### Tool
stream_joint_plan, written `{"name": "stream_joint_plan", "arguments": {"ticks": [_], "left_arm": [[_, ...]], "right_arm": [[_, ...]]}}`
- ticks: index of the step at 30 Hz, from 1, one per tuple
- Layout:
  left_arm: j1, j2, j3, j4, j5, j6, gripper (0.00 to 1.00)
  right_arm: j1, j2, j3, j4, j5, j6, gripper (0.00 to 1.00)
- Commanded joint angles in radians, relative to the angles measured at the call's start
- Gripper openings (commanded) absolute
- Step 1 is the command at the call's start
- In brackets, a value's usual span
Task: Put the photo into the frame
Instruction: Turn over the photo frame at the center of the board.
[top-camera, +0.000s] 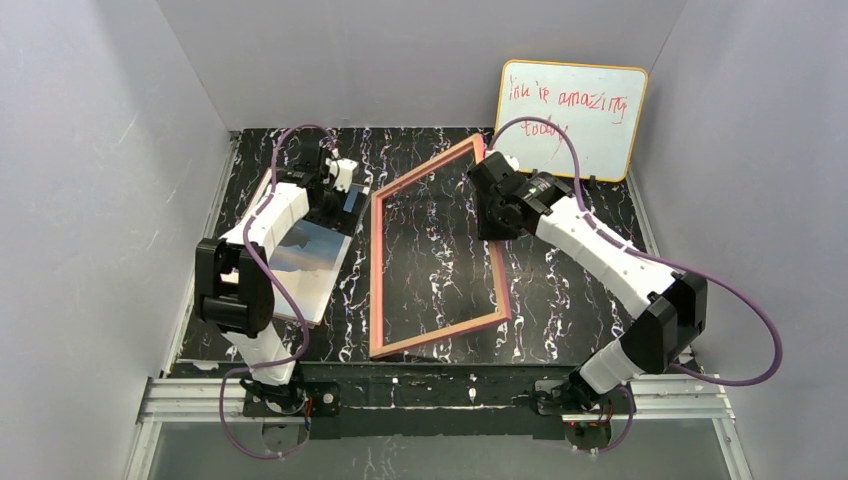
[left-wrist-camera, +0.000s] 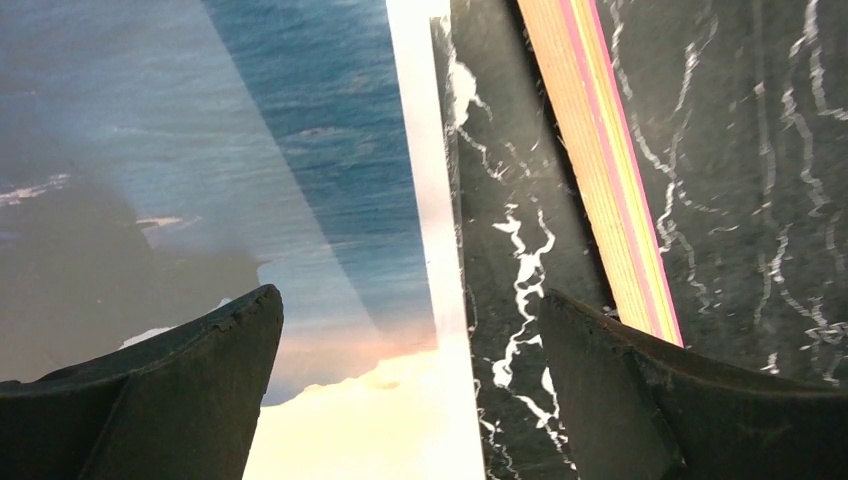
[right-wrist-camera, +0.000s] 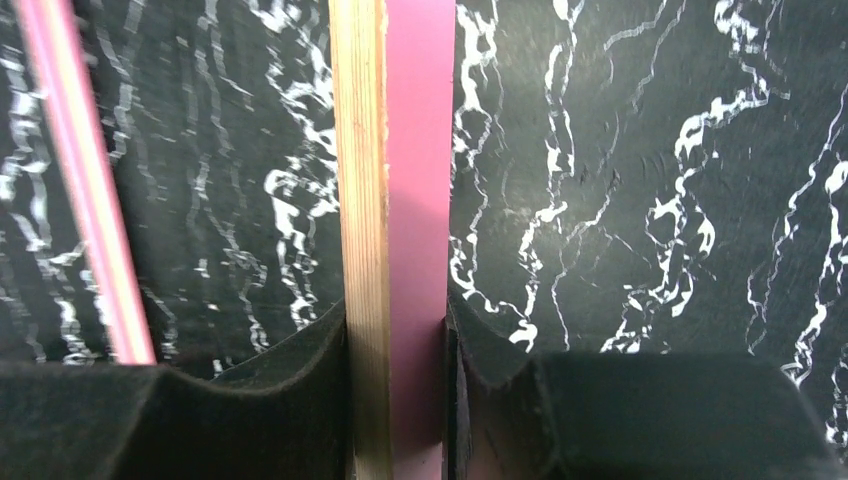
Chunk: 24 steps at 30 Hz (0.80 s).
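Note:
The pink frame (top-camera: 376, 270) stands open in the middle of the table, with dark marble showing through it. My right gripper (top-camera: 493, 215) is shut on its right rail, which looks lifted off the table. In the right wrist view the pink and bare-wood rail (right-wrist-camera: 395, 150) sits tight between both fingers of that gripper (right-wrist-camera: 395, 340). The photo (top-camera: 300, 265) lies face up at the left, partly under my left arm. My left gripper (top-camera: 335, 195) hangs open over the photo's right edge. In the left wrist view the photo (left-wrist-camera: 300, 150) and the frame's left rail (left-wrist-camera: 600, 150) flank the open gripper (left-wrist-camera: 410, 340).
A yellow-edged whiteboard (top-camera: 572, 115) with red writing leans on the back wall at the right. Grey walls close in the table on three sides. The frame's opposite rail (right-wrist-camera: 75, 180) shows at the left of the right wrist view.

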Motion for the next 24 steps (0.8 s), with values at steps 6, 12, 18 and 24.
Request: {"name": "stream_joint_plan", "arguments": {"ticks": [6,12,18,24], "left_arm": [[0.002,-0.067,-0.141,0.042,-0.055,0.118,0.98],[0.001,-0.060,-0.219,0.091,-0.072,0.138,0.98],[-0.011,-0.058,-0.256,0.151,-0.072,0.109,0.98],[-0.051,-0.037,-0.256,0.188,-0.123,0.085,0.98]], "right_arm": [[-0.002,0.021,-0.134,0.043,0.078,-0.011,0.04],[-0.021,0.045,-0.190,0.074,0.121,0.003,0.02],[-0.079,0.092,-0.277,0.154,0.146,0.027,0.01],[-0.100,0.118,-0.367,0.300,0.101,-0.020,0.01]]}}
